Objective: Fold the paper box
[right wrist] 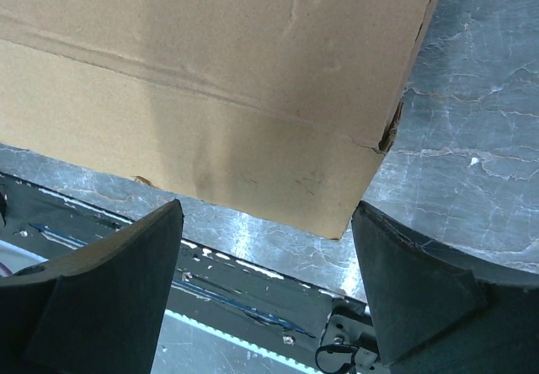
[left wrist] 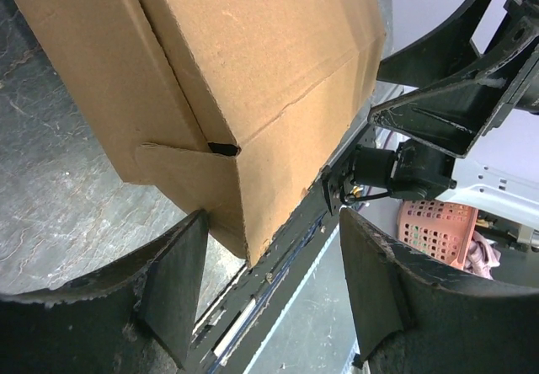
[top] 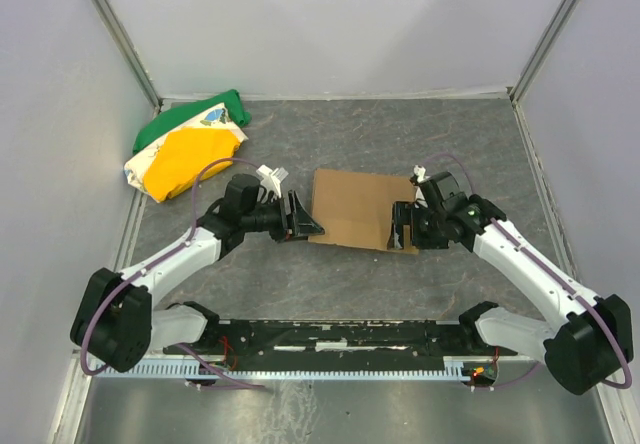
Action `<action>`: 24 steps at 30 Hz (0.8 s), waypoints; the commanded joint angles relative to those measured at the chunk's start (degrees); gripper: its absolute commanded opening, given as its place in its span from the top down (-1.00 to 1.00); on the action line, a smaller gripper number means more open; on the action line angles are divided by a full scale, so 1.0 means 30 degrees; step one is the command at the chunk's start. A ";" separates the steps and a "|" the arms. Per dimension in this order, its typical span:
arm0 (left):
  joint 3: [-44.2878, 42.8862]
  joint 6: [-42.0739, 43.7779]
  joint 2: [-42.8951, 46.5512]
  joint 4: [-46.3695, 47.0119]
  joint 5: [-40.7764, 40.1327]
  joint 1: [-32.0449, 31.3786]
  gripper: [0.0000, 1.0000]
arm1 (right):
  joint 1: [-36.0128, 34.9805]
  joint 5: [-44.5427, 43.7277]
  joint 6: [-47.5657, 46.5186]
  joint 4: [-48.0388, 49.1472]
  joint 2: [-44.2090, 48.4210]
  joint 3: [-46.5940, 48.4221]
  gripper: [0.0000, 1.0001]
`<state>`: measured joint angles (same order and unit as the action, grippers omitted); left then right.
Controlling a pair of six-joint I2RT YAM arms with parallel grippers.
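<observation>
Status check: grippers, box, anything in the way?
Left gripper, right gripper open, flanking paper box. Box on table, ungripped. Cloth bundle far left, clear.

Thing: paper box [top: 355, 207], plain brown die-cut cardboard.
Shape: a low, flat rectangle with creases running across its top face.
Pose: lying flat, long sides left to right, slightly skewed.
Place: middle of the grey worktop [top: 400, 134].
Details: small dark slot [left wrist: 223, 147] beside a corner flap; whether it is fully closed cannot be told.

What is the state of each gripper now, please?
Left gripper: open, holding nothing, at the left edge of the paper box.
Right gripper: open, holding nothing, at its right edge.
</observation>
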<state>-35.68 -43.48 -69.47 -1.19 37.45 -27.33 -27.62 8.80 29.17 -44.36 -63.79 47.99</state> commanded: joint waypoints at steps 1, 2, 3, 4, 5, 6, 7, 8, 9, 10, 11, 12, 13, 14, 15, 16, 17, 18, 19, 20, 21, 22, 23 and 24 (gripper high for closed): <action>-0.0916 0.0437 0.0300 -0.0374 0.0954 -0.0084 -0.40 | -0.0114 0.0922 0.0297 0.0998 0.0301 0.1100 -0.76; -0.0822 0.0356 0.0305 -0.0241 0.0999 -0.0066 -0.39 | -0.0126 0.0956 0.0301 0.1003 0.0266 0.1072 -0.77; -0.0788 0.0295 0.0344 -0.0195 0.1019 -0.0086 -0.39 | -0.0120 0.0937 0.0323 0.1063 0.0247 0.1032 -0.76; -0.0740 0.0287 0.0377 -0.0212 0.0996 -0.0074 -0.39 | -0.0112 0.0942 0.0348 0.1114 0.0249 0.0986 -0.76; -0.0719 0.0271 0.0392 -0.0217 0.0993 -0.0087 -0.40 | -0.0118 0.0958 0.0380 0.1153 0.0231 0.0955 -0.76; -0.0731 0.0295 0.0393 -0.0311 0.0969 -0.0088 -0.40 | -0.0112 0.0967 0.0399 0.1163 0.0254 0.0939 -0.76; -0.0773 0.0411 0.0372 -0.0541 0.0928 -0.0103 -0.39 | -0.0129 0.0895 0.0372 0.1141 0.0239 0.0938 -0.76; -0.0874 0.0642 0.0351 -0.0914 0.0794 -0.0090 -0.40 | -0.0128 0.0853 0.0357 0.1058 0.0240 0.0964 -0.76; -0.0989 0.0916 0.0322 -0.1385 0.0638 -0.0089 -0.40 | -0.0128 0.0837 0.0312 0.1033 0.0262 0.0945 -0.76; -0.1168 0.1236 0.0312 -0.1847 0.0542 -0.0067 -0.39 | -0.0132 0.0831 0.0284 0.1012 0.0302 0.0950 -0.76; -0.1183 0.1401 0.0347 -0.2044 0.0588 -0.0051 -0.40 | -0.0121 0.0823 0.0273 0.1016 0.0310 0.0921 -0.76; -0.1131 0.1359 0.0362 -0.1926 0.0814 -0.0042 -0.40 | -0.0128 0.0844 0.0287 0.1039 0.0319 0.0866 -0.76; -0.0952 0.1108 0.0350 -0.1563 0.1128 0.0031 -0.40 | -0.0117 0.0909 0.0296 0.1085 0.0357 0.0859 -0.76; -0.0878 0.0879 0.0348 -0.1287 0.1456 0.0069 -0.40 | -0.0135 0.1012 0.0319 0.1117 0.0405 0.0899 -0.76; -0.0828 0.0675 0.0337 -0.1037 0.1669 0.0147 -0.40 | -0.0114 0.1149 0.0387 0.1179 0.0477 0.0929 -0.75; -0.0822 0.0496 0.0321 -0.0877 0.1791 0.0157 -0.40 | -0.0119 0.1229 0.0473 0.1184 0.0567 0.0977 -0.76; -0.0821 0.0385 0.0333 -0.0751 0.1825 0.0169 -0.39 | -0.0127 0.1327 0.0513 0.1169 0.0699 0.1045 -0.76; -0.0759 0.0185 0.0353 -0.0486 0.1979 0.0163 -0.39 | -0.0131 0.1368 0.0551 0.1131 0.0803 0.1127 -0.76; -0.0674 -0.0081 0.0337 -0.0149 0.2149 0.0174 -0.39 | -0.0117 0.1359 0.0545 0.1049 0.0868 0.1269 -0.76; -0.0627 -0.0145 0.0295 -0.0008 0.2195 0.0175 -0.39 | -0.0112 0.1306 0.0507 0.0944 0.0920 0.1382 -0.76; -0.0603 -0.0116 0.0217 0.0028 0.2194 0.0175 -0.39 | -0.0129 0.1267 0.0466 0.0839 0.0889 0.1440 -0.76; -0.0567 -0.0002 0.0095 0.0010 0.2194 0.0175 -0.39 | -0.0113 0.1255 0.0413 0.0800 0.0853 0.1455 -0.76; -0.0496 0.0107 0.0012 -0.0039 0.2172 0.0175 -0.39 | -0.0115 0.1275 0.0352 0.0748 0.0752 0.1438 -0.76; -0.0370 0.0172 -0.0075 -0.0002 0.2165 0.0197 -0.39 | -0.0115 0.1281 0.0304 0.0727 0.0656 0.1334 -0.76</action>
<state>-36.42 -42.17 -69.49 -5.45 39.62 -26.68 -27.62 10.20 29.71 -44.71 -62.43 49.28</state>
